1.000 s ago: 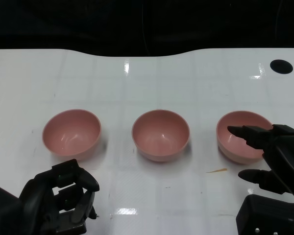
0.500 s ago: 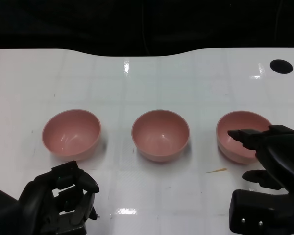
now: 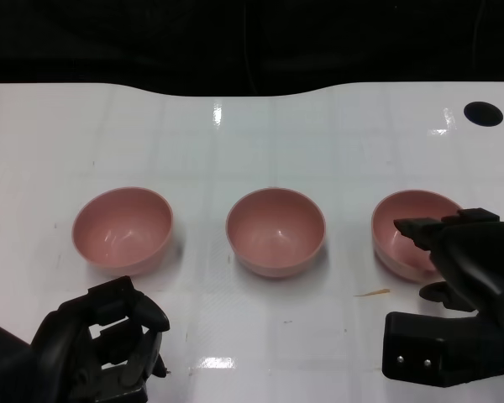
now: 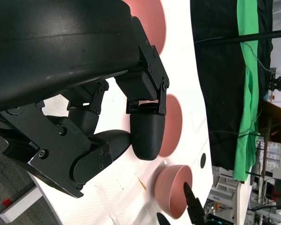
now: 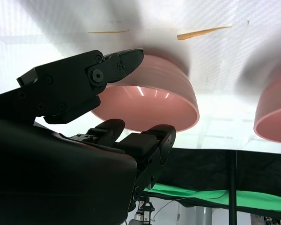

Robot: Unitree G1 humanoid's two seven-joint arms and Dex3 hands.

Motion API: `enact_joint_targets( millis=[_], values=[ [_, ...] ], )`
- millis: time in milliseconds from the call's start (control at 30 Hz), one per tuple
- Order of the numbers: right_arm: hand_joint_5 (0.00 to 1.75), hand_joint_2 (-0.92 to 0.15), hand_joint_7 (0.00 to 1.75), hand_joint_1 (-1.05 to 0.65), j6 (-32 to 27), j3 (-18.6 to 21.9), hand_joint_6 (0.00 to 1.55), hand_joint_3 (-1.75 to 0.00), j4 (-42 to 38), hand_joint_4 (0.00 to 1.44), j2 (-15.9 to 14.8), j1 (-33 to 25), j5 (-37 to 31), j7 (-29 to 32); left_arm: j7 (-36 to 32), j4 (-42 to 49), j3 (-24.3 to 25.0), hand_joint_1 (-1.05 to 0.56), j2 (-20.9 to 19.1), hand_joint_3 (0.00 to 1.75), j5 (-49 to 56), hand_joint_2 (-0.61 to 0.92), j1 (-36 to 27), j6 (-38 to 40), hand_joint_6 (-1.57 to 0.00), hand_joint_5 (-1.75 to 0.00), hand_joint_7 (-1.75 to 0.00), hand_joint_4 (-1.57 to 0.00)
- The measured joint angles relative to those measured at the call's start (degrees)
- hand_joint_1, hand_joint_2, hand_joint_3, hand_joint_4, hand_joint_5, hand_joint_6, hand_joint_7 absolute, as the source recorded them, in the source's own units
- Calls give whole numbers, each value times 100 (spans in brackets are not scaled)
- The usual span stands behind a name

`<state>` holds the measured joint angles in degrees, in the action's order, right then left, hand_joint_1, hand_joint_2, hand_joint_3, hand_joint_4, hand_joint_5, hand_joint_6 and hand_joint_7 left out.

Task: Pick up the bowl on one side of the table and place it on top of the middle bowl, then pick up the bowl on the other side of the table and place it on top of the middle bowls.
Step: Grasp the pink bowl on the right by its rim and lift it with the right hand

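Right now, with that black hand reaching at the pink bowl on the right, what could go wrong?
The right hand has fingers over the right bowl's rim and under its side, but no firm hold shows yet. Closing off-centre could tip or slide the bowl on the glossy white table. If lifted loosely, it might slip and land crooked on the middle bowl. The left hand is curled near the left bowl and could nudge it.

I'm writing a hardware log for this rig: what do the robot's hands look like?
Both are matte black and many-fingered. The left hand has blocky finger segments joined by small screws, ending in rounded, smooth fingertips. The right hand has angular fingers above a boxy black block with two small silver screws.
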<state>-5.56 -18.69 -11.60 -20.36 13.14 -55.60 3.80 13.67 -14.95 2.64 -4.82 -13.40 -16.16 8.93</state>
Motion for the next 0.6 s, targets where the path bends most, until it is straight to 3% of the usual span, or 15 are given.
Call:
enact_joint_targets(
  millis=[600],
  values=[
    [15, -84, 0, -51, -78, -452, 46, -1, -1419, 45, 219, 690, 260, 260, -5, -66, -3, -21, 9, 120, 7, 43, -25, -11, -86, -157, -134, -84]
  ],
)
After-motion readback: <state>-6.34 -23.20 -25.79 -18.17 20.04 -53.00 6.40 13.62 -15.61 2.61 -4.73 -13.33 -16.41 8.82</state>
